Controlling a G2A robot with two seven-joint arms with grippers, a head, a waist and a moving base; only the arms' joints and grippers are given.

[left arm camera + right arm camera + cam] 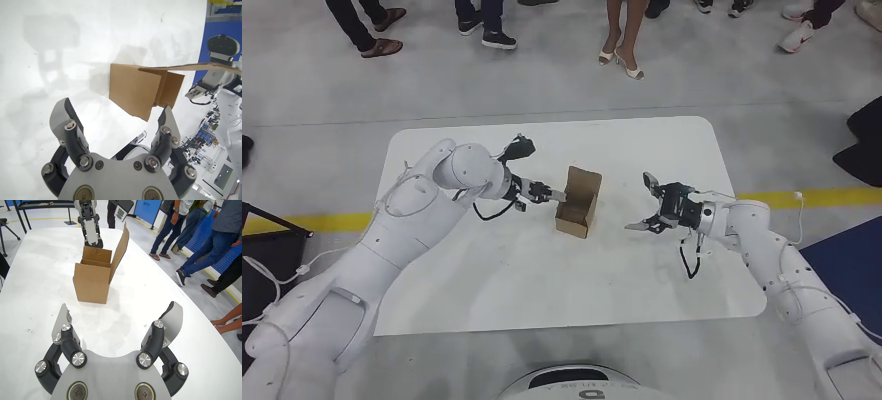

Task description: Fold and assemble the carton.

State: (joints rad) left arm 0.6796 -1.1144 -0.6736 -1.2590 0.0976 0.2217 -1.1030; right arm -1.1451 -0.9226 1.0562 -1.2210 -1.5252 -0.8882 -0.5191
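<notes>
Found the carton standing upright near the middle of the white table, open end up, with one long flap raised high above the other flaps. Saw plain brown cardboard on every wall in the right wrist view.

Noted the left gripper just beside the carton's wall on the left arm's side, fingers spread wide and pinching nothing. Could not tell whether a fingertip touched the cardboard. Saw the same spread in the left wrist view, with the carton lying just ahead of the pads.

Noted the right gripper on the opposite side, apart from the carton, claw likewise splayed and empty. Confirmed this in its own view, with bare table between the fingers and the box. Caught the left gripper behind the carton's far flap there, and the right gripper beyond the carton in the left wrist view.

Found the tabletop smooth and glossy with rounded corners, marked by a few small dark scuffs and specks. Saw pale grey floor around it, crossed by a yellow line. Made out a black metal rack and a blue panel past the table's far end.
</notes>
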